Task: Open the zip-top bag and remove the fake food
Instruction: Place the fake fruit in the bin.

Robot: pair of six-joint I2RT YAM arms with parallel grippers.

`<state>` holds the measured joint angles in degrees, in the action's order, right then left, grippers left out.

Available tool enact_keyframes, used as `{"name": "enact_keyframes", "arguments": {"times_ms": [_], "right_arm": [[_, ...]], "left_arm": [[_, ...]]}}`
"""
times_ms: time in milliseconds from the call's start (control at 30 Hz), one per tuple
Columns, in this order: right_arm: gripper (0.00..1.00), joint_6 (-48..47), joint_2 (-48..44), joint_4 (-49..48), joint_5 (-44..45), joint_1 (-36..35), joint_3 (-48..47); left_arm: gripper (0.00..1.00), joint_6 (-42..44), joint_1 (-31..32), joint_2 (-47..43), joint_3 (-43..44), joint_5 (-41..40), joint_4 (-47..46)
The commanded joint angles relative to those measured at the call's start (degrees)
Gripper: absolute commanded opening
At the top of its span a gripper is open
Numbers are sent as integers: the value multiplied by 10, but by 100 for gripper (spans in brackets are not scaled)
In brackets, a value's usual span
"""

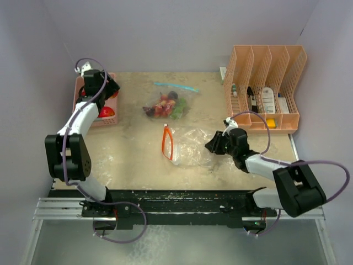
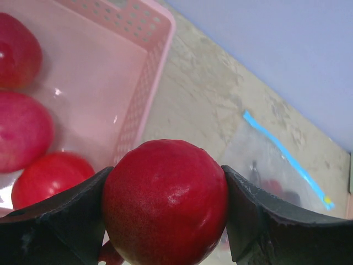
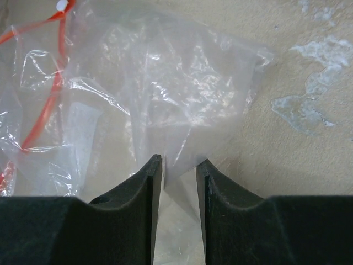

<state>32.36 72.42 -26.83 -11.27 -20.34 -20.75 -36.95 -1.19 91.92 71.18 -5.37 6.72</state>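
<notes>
While my left pincer (image 2: 165,176) clamps a round red apple (image 2: 165,212), my right pincer (image 3: 178,163), narrowed, perhaps nips the bag (image 3: 182,94), its orange zip (image 1: 166,142) running near-to-far.

The right gripper (image 3: 179,165) has its jaws slightly apart around a fold of the clear zip-top bag (image 3: 182,94), whose orange zip strip (image 3: 47,110) lies off to the left on the beige table (image 3: 298,154)

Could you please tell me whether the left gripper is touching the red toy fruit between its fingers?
Touching. The left wrist view shows the left gripper closed on the red toy fruit, both fingers flush against its sides.
</notes>
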Motion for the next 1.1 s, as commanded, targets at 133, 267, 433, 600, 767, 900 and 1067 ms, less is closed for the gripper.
{"name": "enact_keyframes", "arguments": {"times_ms": [133, 267, 433, 600, 767, 900, 1067], "right_arm": [[35, 4, 84, -116, -61, -2, -17], [35, 1, 71, -110, -73, -2, -15], [35, -16, 7, -59, -45, -2, 2], [35, -16, -56, -27, -30, -2, 13], [35, -11, -107, 8, -20, -2, 30], [35, -10, -140, 34, -13, -2, 32], [20, -14, -155, 65, -16, -3, 5]], "left_arm": [[61, -38, -42, 131, 132, -33, -28], [70, -32, -48, 168, 188, -22, -14], [99, -34, -49, 157, 206, -16, 12], [99, -40, -49, 103, 166, -25, -6], [99, -57, -49, 33, 81, -3, -42], [99, -86, -47, -41, -16, 36, -79], [99, -85, -14, -136, -135, 65, -104]]}}
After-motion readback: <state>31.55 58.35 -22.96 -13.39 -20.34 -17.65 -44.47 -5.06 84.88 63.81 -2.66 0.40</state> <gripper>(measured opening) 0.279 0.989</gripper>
